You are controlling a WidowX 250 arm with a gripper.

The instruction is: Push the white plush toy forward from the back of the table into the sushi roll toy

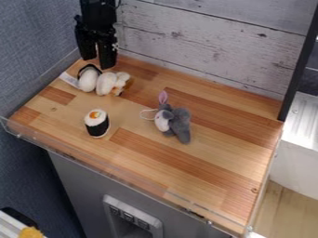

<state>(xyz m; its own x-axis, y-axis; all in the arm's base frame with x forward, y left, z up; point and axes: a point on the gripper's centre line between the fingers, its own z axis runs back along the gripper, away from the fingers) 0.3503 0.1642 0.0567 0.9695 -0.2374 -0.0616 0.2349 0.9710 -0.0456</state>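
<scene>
The pincer point(98, 57) stood parted and empty at the far left, near the white plush toy point(106, 83); no grasp was made yet. Sushi toy point(97, 124) and grey plush point(180, 122) sat apart on the surface point(217, 148).

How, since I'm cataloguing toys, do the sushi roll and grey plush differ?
The sushi roll is an upright cylinder; the grey plush is irregular, with an ear sticking out. The sushi roll is black and white with orange on top; the grey plush has a pink ear. Both rest on the wooden surface.
</scene>
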